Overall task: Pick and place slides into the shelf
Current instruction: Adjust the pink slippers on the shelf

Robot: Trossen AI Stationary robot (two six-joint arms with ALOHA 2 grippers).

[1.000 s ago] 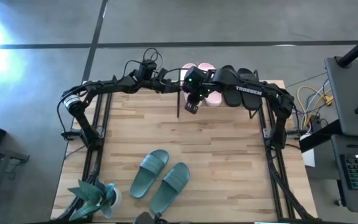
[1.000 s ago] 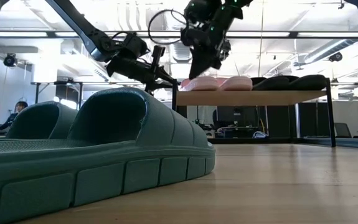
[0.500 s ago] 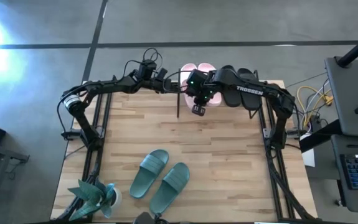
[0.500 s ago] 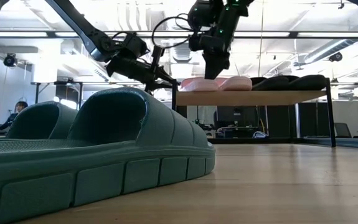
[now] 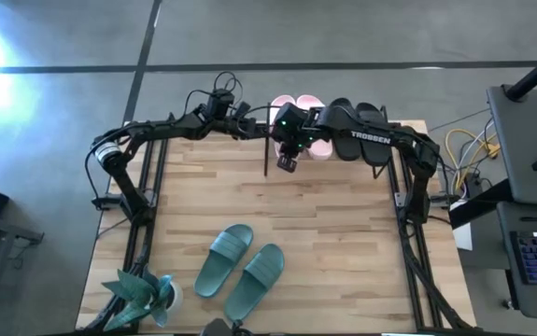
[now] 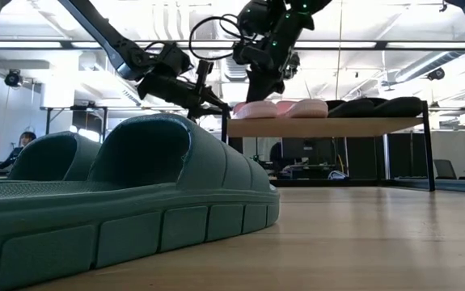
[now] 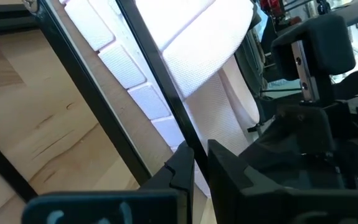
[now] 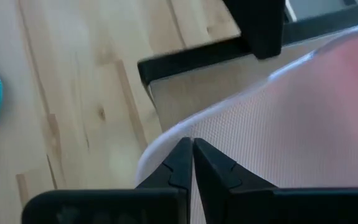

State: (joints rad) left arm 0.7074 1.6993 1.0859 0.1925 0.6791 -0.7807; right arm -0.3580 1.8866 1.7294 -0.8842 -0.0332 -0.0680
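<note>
Your right gripper (image 5: pixel 288 164) and left gripper (image 5: pixel 250 129) are both clenched empty at the shelf (image 6: pixel 329 126) edge, beside the pink slides (image 6: pixel 285 107). A sideways nudge could push a pink slide off. Black slides (image 5: pixel 360 133) sit alongside; green slides (image 5: pixel 240 264) wait on the desk (image 5: pixel 343 243). The arms hide the shelf's left end.

White lettering "TROSSEN" on the right arm (image 5: pixel 373 136); nothing else legible.

Low light-wood shelf (image 5: pixel 380 140) top mostly hidden under arms; near dark green rubber slide (image 6: pixel 119 202) cut off at left edge.
</note>
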